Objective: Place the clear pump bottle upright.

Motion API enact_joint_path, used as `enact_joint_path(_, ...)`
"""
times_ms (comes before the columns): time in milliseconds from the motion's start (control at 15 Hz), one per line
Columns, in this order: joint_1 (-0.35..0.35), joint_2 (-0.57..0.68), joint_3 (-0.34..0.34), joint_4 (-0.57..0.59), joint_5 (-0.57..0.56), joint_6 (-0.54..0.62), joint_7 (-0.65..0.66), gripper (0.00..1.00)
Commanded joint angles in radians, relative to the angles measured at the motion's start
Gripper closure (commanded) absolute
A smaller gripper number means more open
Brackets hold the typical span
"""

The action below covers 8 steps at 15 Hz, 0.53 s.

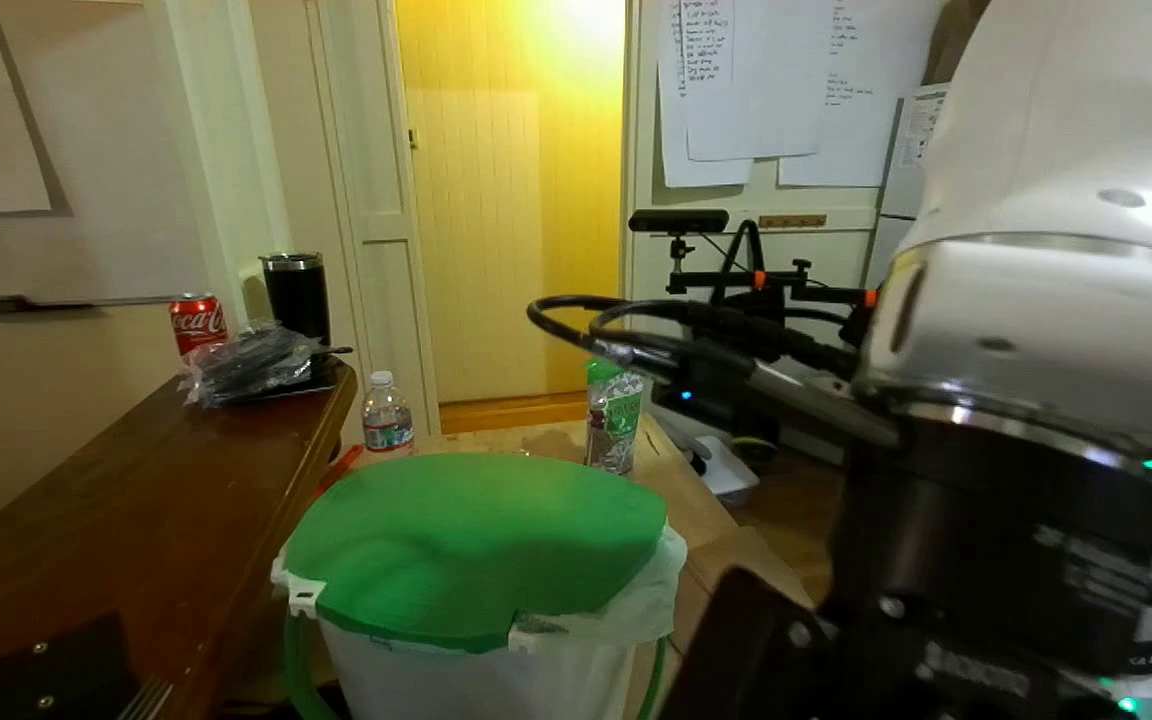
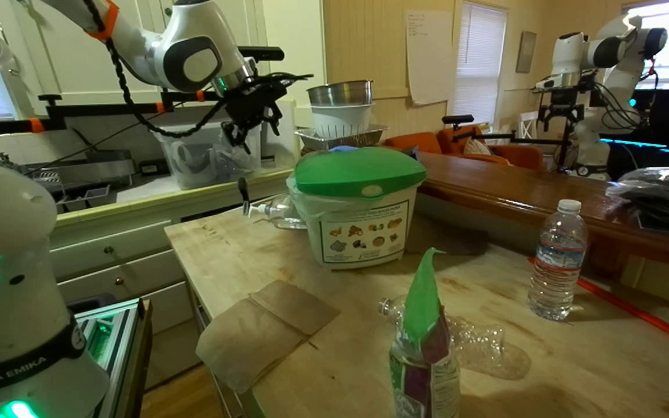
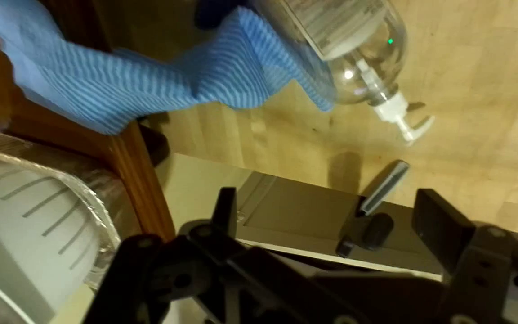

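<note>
The clear pump bottle [image 2: 281, 212] lies on its side on the wooden table, partly hidden behind the green-lidded bin in an exterior view. In the wrist view the bottle [image 3: 358, 45] shows at the top with its label. Its white pump head [image 3: 394, 110] points toward the table edge. A blue striped cloth partly overlaps the bottle's side there. My gripper [image 2: 256, 130] is in the air above the counter edge, apart from the bottle. In the wrist view the gripper [image 3: 328, 200] has its fingers wide apart with nothing between them. The bottle is hidden in the remaining exterior view.
The green-lidded bin [image 2: 363, 232] stands beside the bottle. A dark-handled tool [image 3: 382, 189] juts over the table edge near the pump. The blue cloth [image 3: 151, 85] hangs nearby. A water bottle [image 2: 558, 261], a green bag [image 2: 424, 354] and brown paper [image 2: 268, 331] are also on the table.
</note>
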Motion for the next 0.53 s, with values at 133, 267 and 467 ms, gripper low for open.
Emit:
enact_joint_path(133, 0.031, 0.13, 0.029, 0.157, 0.111, -0.247, -0.237, 0.0)
enact_joint_path(267, -0.008, 0.157, 0.05, 0.178, 0.104, -0.317, -0.334, 0.0)
enact_joint_path(467, -0.087, 0.191, 0.099, 0.179, 0.08, -0.364, -0.458, 0.0)
